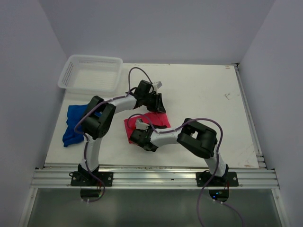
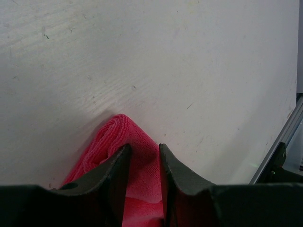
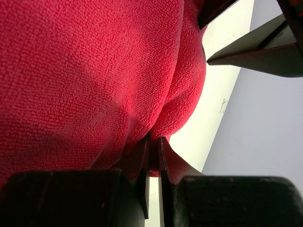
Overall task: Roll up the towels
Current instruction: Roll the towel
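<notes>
Jaws of left gripper [image 2: 143,158] are closing on the pink-red towel [image 2: 120,130] at its far corner. Nearly closed, right gripper [image 3: 152,149] clamps its near edge.

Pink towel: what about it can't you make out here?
- Top view: the bright pink-red soft cloth towel lies partly under the left arm and right arm; its outline is hidden.
- Left wrist view: the left hand and bottom edge cut it off.
- Right wrist view: too close, its edges fall outside the frame.

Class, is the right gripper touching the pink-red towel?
Touching. In the right wrist view the right gripper has its fingers pinched on a fold of the pink-red towel.
</notes>
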Controlling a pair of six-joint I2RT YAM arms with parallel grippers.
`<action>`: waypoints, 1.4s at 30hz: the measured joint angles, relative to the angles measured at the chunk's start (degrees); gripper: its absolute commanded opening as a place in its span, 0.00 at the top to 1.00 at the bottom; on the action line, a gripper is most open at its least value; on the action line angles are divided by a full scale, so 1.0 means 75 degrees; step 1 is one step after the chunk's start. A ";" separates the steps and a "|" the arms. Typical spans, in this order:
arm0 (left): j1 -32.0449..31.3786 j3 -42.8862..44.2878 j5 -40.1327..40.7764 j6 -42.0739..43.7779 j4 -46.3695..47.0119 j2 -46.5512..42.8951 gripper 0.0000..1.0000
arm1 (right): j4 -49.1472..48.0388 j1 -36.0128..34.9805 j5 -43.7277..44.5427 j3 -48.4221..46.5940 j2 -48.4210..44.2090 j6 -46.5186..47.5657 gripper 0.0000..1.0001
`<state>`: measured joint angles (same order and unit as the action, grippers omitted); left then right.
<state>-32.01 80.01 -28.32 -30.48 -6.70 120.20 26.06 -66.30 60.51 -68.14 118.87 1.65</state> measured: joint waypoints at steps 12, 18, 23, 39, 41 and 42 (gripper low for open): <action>0.0117 -0.0280 -0.0172 -0.0076 0.0653 0.0096 0.67 | -0.0507 0.0195 -0.0548 0.0548 -0.0790 -0.0778 0.69; 0.0154 -0.0898 -0.0114 -0.0256 0.1585 -0.0058 0.69 | -0.0568 0.0490 -0.1460 0.0871 -0.1725 -0.1454 0.59; 0.0157 -0.1055 -0.0070 -0.0289 0.1871 -0.0090 0.69 | -0.0565 0.0664 -0.2057 0.1230 -0.2652 -0.1900 0.55; 0.0160 -0.1390 0.0125 -0.0455 0.2317 -0.0230 0.70 | -0.1629 0.3127 -0.5732 0.2567 -0.5505 -0.3628 0.43; 0.0160 -0.1399 0.0149 -0.0455 0.2314 -0.0245 0.70 | -0.1935 0.3593 -0.6429 0.2704 -0.5502 -0.3920 0.43; 0.0160 -0.1399 0.0160 -0.0455 0.2314 -0.0245 0.70 | -0.2104 0.3803 -0.6784 0.2771 -0.5467 -0.4074 0.43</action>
<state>-30.81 69.52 -27.11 -33.89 10.66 118.37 10.28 -37.78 9.63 -47.35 77.87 -28.91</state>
